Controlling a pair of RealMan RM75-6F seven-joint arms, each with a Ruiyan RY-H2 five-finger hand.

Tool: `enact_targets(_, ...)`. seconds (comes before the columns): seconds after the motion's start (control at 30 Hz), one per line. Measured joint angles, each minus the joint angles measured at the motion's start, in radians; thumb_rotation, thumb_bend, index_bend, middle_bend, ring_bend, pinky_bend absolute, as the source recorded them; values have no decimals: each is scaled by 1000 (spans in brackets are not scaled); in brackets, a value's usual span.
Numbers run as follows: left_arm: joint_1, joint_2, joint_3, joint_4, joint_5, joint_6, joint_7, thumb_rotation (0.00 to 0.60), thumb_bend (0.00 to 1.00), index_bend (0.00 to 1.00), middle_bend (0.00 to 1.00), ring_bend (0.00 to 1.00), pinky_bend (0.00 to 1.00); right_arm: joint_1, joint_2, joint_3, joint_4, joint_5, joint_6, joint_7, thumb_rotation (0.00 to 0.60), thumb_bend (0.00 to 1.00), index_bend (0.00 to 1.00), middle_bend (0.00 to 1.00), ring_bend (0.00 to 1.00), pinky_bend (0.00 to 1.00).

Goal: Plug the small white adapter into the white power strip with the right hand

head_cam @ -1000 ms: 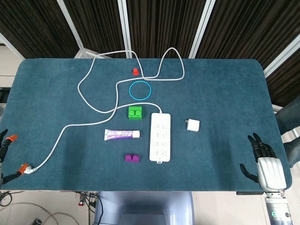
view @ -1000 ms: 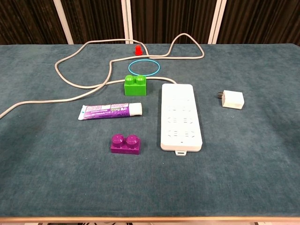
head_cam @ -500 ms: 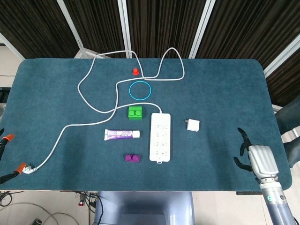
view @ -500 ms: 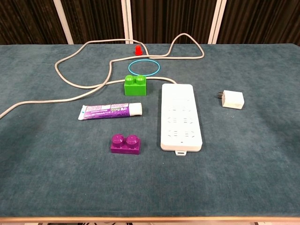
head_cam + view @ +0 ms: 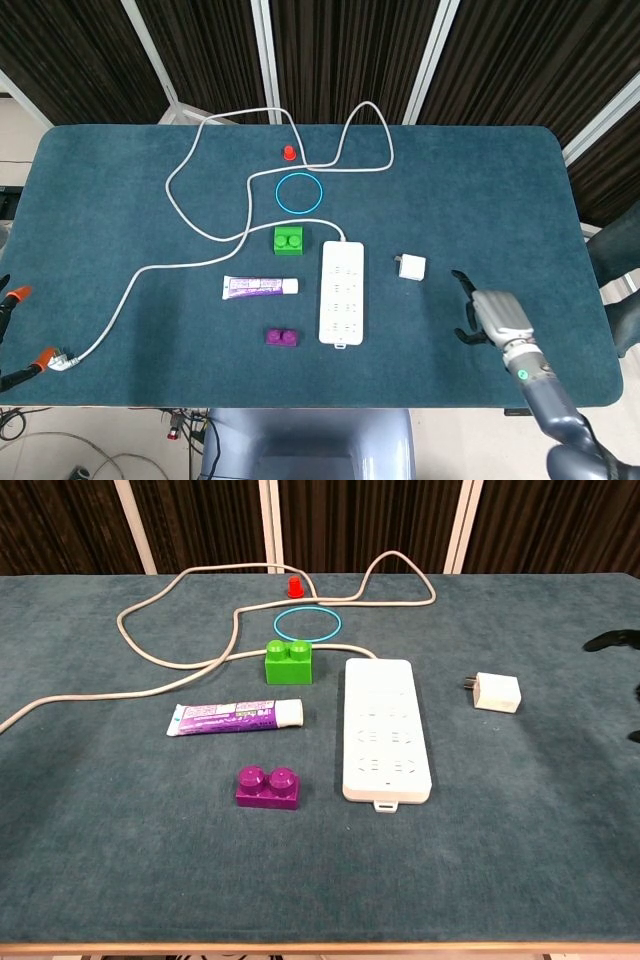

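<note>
The small white adapter (image 5: 411, 267) (image 5: 496, 692) lies flat on the blue-green table, prongs pointing left, just right of the white power strip (image 5: 341, 292) (image 5: 387, 729). The strip lies lengthwise near the table's middle, and its grey cord (image 5: 200, 225) loops off to the back and left. My right hand (image 5: 487, 312) hovers over the table to the right of the adapter and a little nearer, apart from it, fingers spread and holding nothing. In the chest view only dark fingertips (image 5: 612, 639) show at the right edge. At the left edge, orange-tipped fingers (image 5: 18, 297) of my left hand show beside the table.
A green block (image 5: 289, 240) sits at the strip's far left corner. A toothpaste tube (image 5: 260, 287) and a purple block (image 5: 281, 337) lie left of the strip. A blue ring (image 5: 299, 191) and a small red piece (image 5: 289, 152) lie further back. The cord's plug (image 5: 60, 360) rests at front left.
My right hand has moved left and inward from the table's right front edge toward the adapter, now entering the chest view. The left hand has drawn slightly out of view.
</note>
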Motion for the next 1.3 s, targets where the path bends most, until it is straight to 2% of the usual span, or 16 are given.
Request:
enact_targets(0.23,-3,0,1,0,1,-6,0,600,170,164,0,0,59,82,-89,-4,49,124,-29,-81,600,358,0,731,830,728)
enact_targets(0.63,-3,-1,1,-1,-2,-7,4,600,170,163,0,0,59,168,-196,-10,157,220,-41,-118,600,358,0,731,830,728)
enact_targets(0.93,-4,-1,1,-2,-3,-9,6,600,170,164,0,0,59,206,-241,-23,221,275,-48,-133,600,358,0,731,830,728)
enact_targets(1.3,-3,-2,1,-4,-1,-8,9,600,170,164,0,0,60,238,-254,-29,231,305,-48,-142,600,358,0,730,830,728)
